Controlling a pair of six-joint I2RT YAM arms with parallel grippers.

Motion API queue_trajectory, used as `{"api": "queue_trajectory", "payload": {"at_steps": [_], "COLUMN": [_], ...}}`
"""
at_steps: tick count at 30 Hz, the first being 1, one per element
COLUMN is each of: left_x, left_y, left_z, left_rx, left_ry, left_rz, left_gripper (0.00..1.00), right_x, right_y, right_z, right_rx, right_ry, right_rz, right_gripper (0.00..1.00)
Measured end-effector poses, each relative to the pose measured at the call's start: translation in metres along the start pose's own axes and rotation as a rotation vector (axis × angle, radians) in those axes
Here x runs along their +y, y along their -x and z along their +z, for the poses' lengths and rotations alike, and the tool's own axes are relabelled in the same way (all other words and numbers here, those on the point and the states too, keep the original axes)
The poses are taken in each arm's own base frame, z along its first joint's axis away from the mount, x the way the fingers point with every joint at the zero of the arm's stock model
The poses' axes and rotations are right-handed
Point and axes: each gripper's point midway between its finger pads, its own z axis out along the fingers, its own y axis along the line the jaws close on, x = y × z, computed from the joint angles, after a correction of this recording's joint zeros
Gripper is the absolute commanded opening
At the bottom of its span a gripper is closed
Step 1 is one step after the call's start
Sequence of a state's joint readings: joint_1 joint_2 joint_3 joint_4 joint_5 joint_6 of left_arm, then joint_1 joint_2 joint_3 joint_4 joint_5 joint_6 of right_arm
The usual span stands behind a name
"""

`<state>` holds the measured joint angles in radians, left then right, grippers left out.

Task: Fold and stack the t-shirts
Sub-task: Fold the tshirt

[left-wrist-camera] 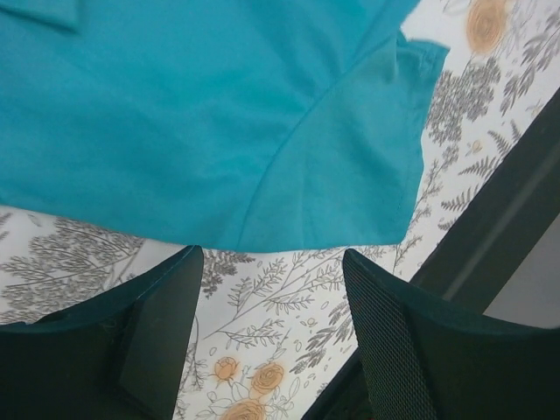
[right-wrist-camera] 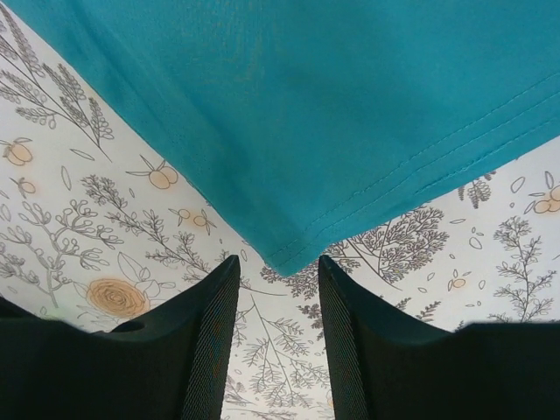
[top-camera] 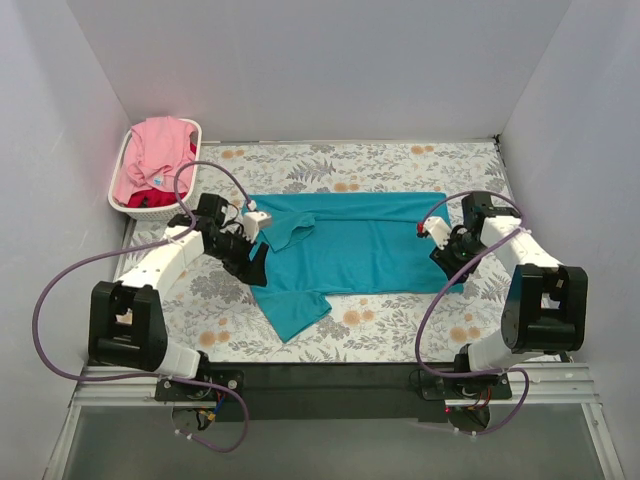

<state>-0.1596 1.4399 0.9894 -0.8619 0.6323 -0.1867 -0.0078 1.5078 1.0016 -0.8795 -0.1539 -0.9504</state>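
Observation:
A teal t-shirt (top-camera: 350, 245) lies spread flat on the flowered table, with one sleeve (top-camera: 295, 312) pointing toward the near edge. My left gripper (top-camera: 255, 265) hovers at its left edge. In the left wrist view this gripper (left-wrist-camera: 273, 280) is open with only tablecloth between the fingers, and the teal sleeve (left-wrist-camera: 350, 149) lies just ahead. My right gripper (top-camera: 447, 262) sits at the shirt's near right corner. In the right wrist view it (right-wrist-camera: 278, 271) is open and empty, with the hemmed corner (right-wrist-camera: 293, 254) just beyond the tips. A pink t-shirt (top-camera: 155, 155) lies over a red one (top-camera: 150, 198) in the basket.
A white slatted basket (top-camera: 122, 205) stands at the far left corner. White walls close in the table on three sides. A black strip (top-camera: 330, 375) runs along the near edge by the arm bases. Purple cables loop beside both arms.

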Motion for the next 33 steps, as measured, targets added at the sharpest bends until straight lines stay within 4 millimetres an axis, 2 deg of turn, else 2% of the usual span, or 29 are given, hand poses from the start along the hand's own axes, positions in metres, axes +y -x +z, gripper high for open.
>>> {"api": "queue_trajectory", "payload": {"at_steps": [3, 5, 18, 22, 26, 33], "left_x": [-0.009, -0.011, -0.010, -0.015, -0.023, -0.027], "left_y": [-0.020, -0.026, -0.026, -0.031, -0.035, -0.033], "left_z": [0.012, 0.016, 0.026, 0.028, 0.029, 0.028], "left_rx": [0.057, 0.077, 0.093, 0.108, 0.115, 0.110], "left_ry": [-0.005, 0.005, 0.039, 0.030, 0.021, 0.020], "left_rz": [0.020, 0.036, 0.140, 0.167, 0.199, 0.220], "left_gripper": [0.63, 0.63, 0.62, 0.62, 0.61, 0.61], "right_x": [0.004, 0.005, 0.001, 0.000, -0.001, -0.006], "right_y": [-0.008, -0.011, -0.025, -0.024, -0.024, -0.016], "right_z": [0.008, 0.015, 0.036, 0.036, 0.033, 0.015], "right_rx": [0.023, 0.039, 0.091, 0.091, 0.083, 0.040], "right_ry": [-0.014, -0.022, -0.084, -0.103, -0.121, -0.185], "right_rz": [-0.027, -0.048, -0.118, -0.127, -0.131, -0.147], "right_gripper": [0.46, 0.46, 0.45, 0.50, 0.50, 0.49]}}
